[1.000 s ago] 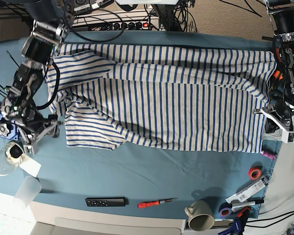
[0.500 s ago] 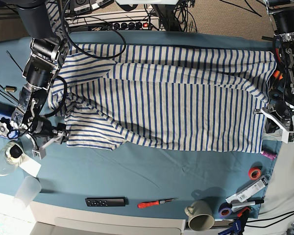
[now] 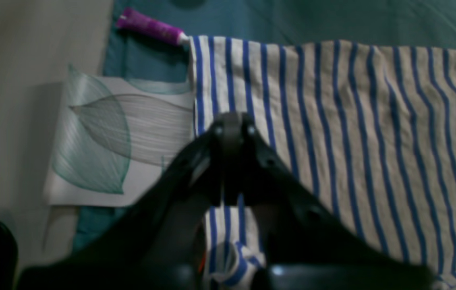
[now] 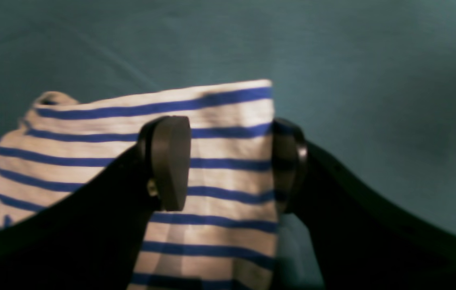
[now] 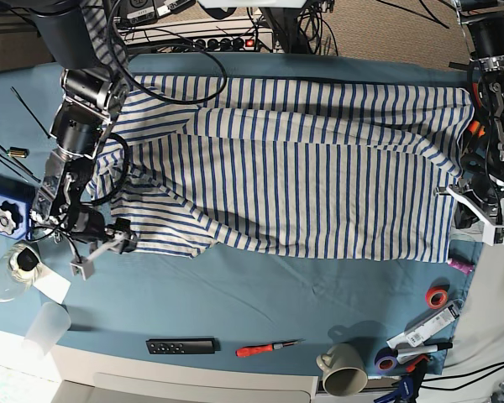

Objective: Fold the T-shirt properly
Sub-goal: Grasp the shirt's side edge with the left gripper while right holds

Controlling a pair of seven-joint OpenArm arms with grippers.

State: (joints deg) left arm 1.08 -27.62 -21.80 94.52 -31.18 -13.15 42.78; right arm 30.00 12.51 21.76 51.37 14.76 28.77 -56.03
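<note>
We see the T-shirt [image 5: 294, 168] spread across the table [image 5: 235, 302], left gripper [image 3: 232, 125] shut and empty above its hem, right gripper [image 4: 228, 161] wide open astride its corner.

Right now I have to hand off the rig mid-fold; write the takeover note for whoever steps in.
Left gripper: shut and empty, hovering above the T-shirt's hem edge at the table's side, near the purple tube.
Right gripper: open, jaws straddling a shirt corner at the opposite end, not clamped.
T-shirt: spread lengthwise across the blue table cover, one long edge already folded over, sleeve end rumpled.
Left to do: close the right gripper on its corner, then make the remaining folds.
</note>
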